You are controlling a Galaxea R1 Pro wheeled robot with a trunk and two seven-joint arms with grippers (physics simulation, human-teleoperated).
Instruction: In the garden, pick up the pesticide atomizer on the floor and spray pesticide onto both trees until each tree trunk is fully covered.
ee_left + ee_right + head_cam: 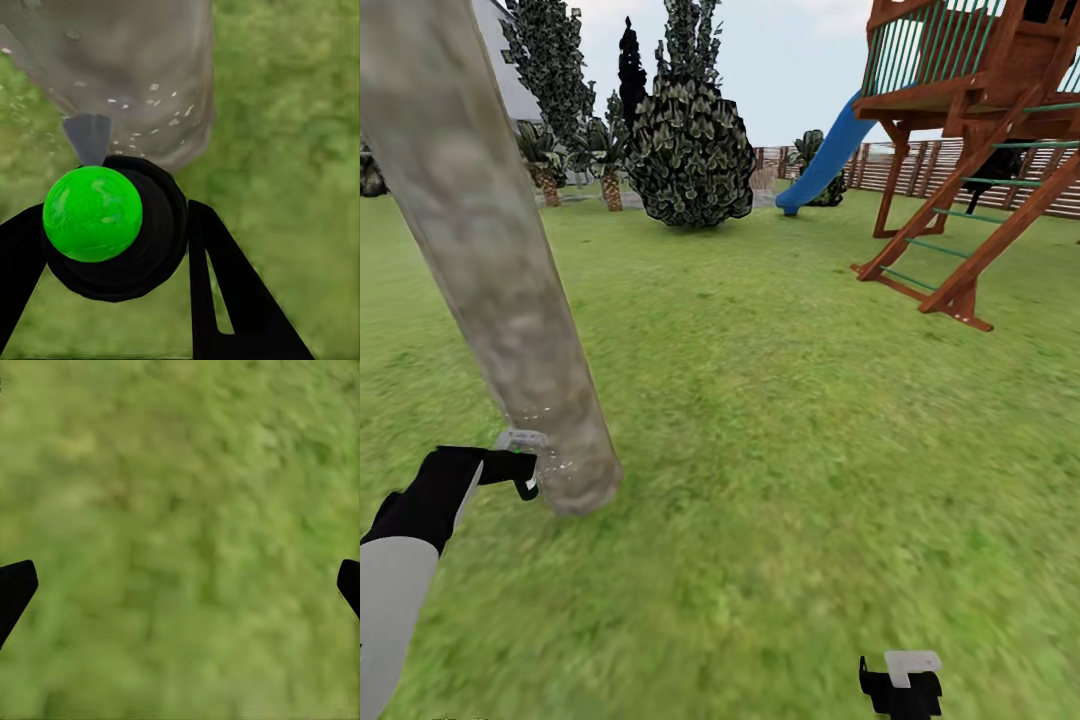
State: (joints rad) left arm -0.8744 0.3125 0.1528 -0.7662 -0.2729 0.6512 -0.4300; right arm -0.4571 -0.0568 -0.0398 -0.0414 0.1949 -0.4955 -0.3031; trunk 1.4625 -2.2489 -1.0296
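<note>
Lawn open rightward | left end effector clamps atomizer at trunk | right end effector apart

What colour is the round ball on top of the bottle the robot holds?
Bright green, clearest in the left wrist view.

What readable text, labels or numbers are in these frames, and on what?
None readable in any view.
Pesticide atomizer in the left gripper: plain green spot on top, no label.
Tree trunk: mottled bark and pale specks, no markings.
Play tower and slide: no signs.
</note>
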